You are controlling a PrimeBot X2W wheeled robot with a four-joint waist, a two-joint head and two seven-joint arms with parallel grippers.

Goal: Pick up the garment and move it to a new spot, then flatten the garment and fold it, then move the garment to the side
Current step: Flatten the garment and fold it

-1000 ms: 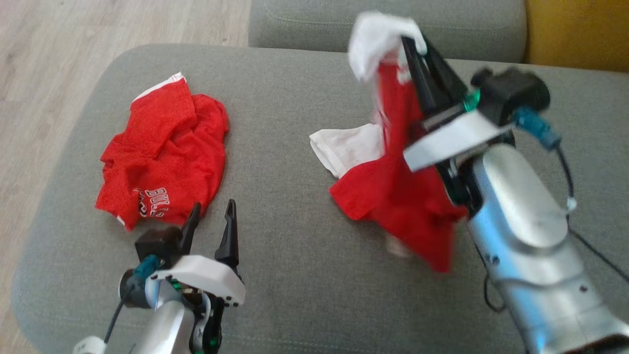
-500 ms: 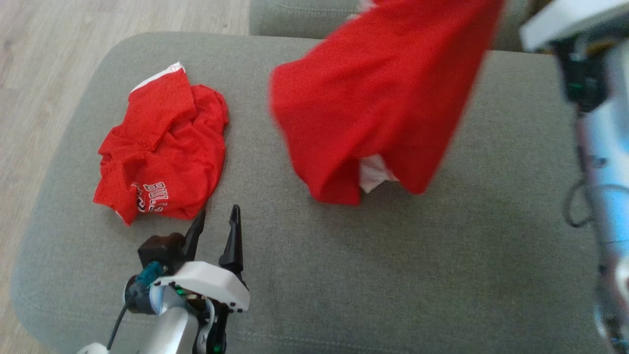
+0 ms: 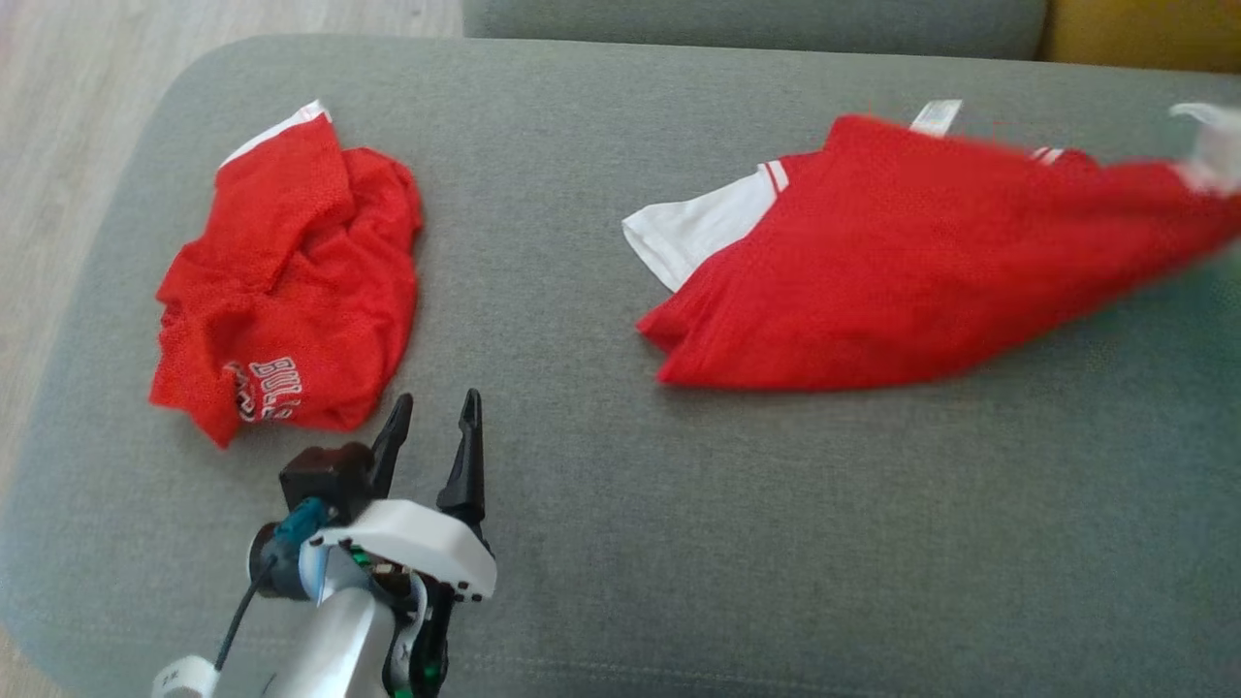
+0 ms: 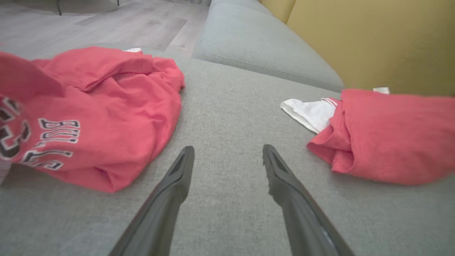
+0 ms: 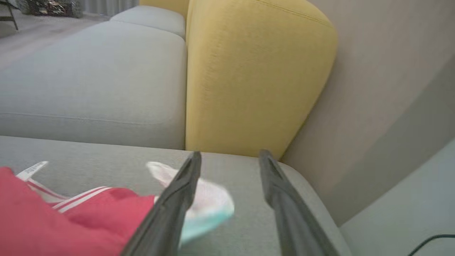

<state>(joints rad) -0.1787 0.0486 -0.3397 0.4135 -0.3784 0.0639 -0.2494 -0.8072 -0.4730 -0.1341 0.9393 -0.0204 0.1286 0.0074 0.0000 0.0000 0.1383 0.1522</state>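
Observation:
The garment [image 3: 902, 271], red with a white sleeve and striped trim, lies spread and motion-blurred on the right half of the grey cushion [image 3: 601, 504]; it also shows at the right of the left wrist view [image 4: 391, 138]. Its white end [image 5: 209, 202] shows blurred beside my right gripper [image 5: 229, 154], whose fingers stand apart with nothing clamped between them, near the cushion's far right corner. My left gripper [image 3: 437, 399] is open and empty just above the cushion, between the two pieces of clothing, and shows again in the left wrist view [image 4: 228, 147].
A second red jersey [image 3: 291, 281] with white lettering lies crumpled on the cushion's left half, just beyond my left gripper. A yellow backrest [image 5: 249, 78] and another grey cushion [image 5: 92, 74] stand behind. Wood floor [image 3: 58, 116] lies past the left edge.
My right arm swung the garment up and out to the right; it now lies spread on the cushion. The right jaws went from shut on it to apart. The left arm stayed put.

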